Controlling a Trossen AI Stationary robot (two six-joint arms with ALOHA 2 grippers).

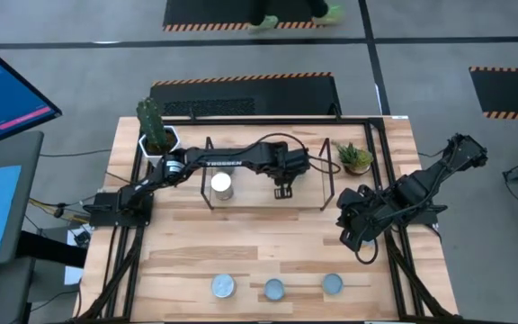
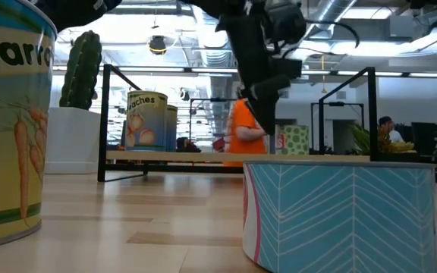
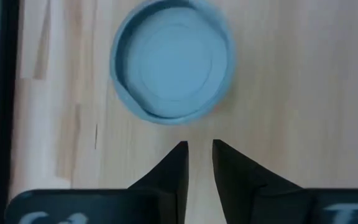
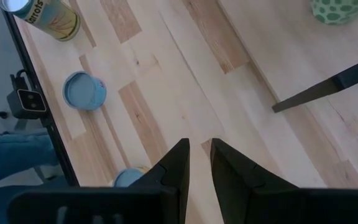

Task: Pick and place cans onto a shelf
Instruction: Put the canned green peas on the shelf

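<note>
— wooden table [image 1: 268, 243], what's on it?
— three cans [image 1: 274, 289] in a row at 6 o'clock, two on the shelf [image 1: 324, 184] at 12. left gripper [image 1: 283, 191] hangs over the shelf, fingers nearly closed, empty; right gripper [image 1: 351, 236] at 3, likewise

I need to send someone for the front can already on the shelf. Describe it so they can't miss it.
Find the thin black shelf at the table's far side, between the cactus and the spiky plant. The can stands at its cactus end, silvery-topped, with a second can right behind it; the other cans line the near edge.
</note>
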